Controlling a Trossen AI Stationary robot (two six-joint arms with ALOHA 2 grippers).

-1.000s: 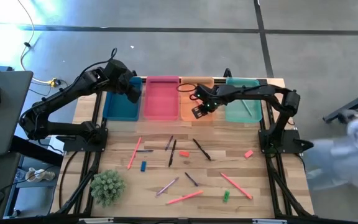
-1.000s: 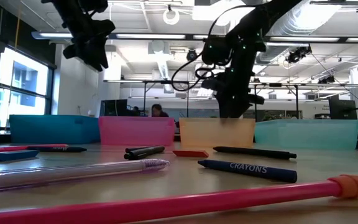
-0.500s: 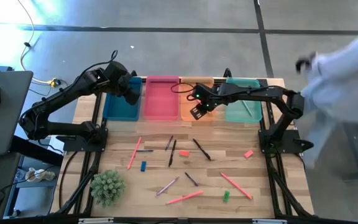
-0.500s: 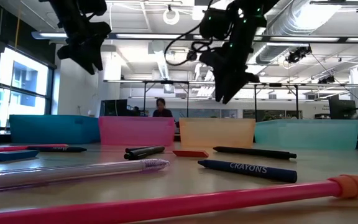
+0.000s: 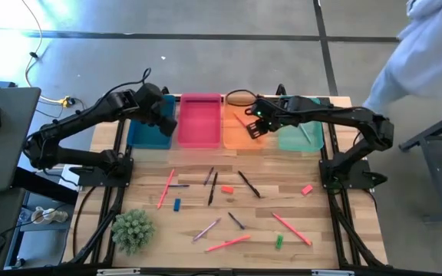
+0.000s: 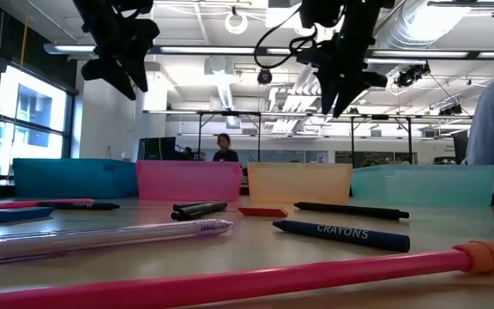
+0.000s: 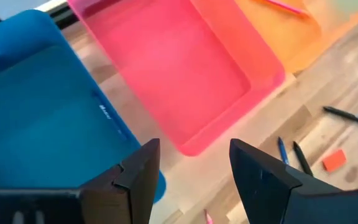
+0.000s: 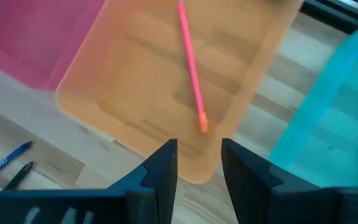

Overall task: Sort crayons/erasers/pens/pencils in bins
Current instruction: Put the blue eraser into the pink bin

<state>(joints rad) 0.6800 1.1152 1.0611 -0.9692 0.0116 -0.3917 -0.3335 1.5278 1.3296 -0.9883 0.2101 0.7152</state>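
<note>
Hovering left gripper (image 7: 191, 174): we see its fingers spread, empty, above the blue bin (image 5: 149, 130).
Right gripper (image 8: 199, 163): parted, empty, over the orange bin (image 8: 129, 93).
Pink pencil (image 8: 191, 68): inside the orange bin.

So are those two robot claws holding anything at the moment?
No. The left gripper hangs open and empty over the blue bin, the right gripper open and empty over the orange bin, where a pink pencil lies.

Four shallow bins (blue (image 5: 149, 130), pink (image 5: 199, 123), orange (image 5: 239, 132), teal (image 5: 301, 134)) are lined up below both raised grippers. Small erasers, blue (image 5: 177, 205), red (image 5: 227, 189), pink (image 5: 306, 189), green (image 5: 279, 241), are scattered in front of the bins.
</note>
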